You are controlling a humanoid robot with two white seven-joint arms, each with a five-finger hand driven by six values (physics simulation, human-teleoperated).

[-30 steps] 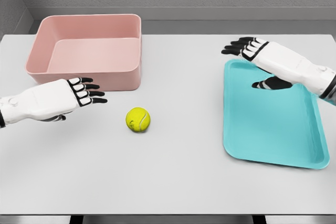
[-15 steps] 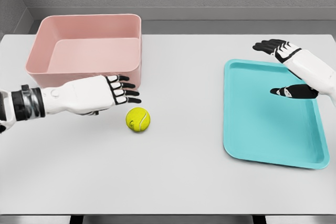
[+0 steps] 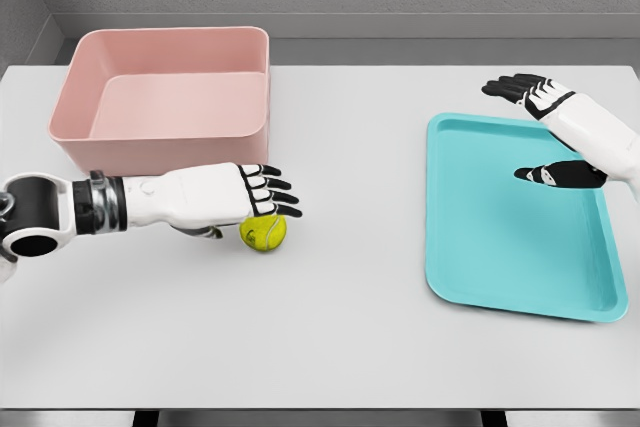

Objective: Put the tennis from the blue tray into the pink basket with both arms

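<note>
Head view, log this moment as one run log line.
phase: pickup | tennis ball: on table, outside blue tray | left hand: open, over ball | right hand: open, over tray | pink basket: empty

A yellow-green tennis ball (image 3: 264, 233), a pale pink basket (image 3: 165, 97), a turquoise tray (image 3: 510, 237), a light grey table (image 3: 330, 327); both hands white with black fingers (image 3: 268, 190).

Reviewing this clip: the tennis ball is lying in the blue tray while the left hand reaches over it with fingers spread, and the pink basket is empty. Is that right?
Not quite. The tennis ball lies on the white table, just in front of the pink basket, not in the blue tray, which holds nothing. The head view shows this. The rest stands: the left hand reaches over the ball with fingers spread, and the basket is empty.
</note>
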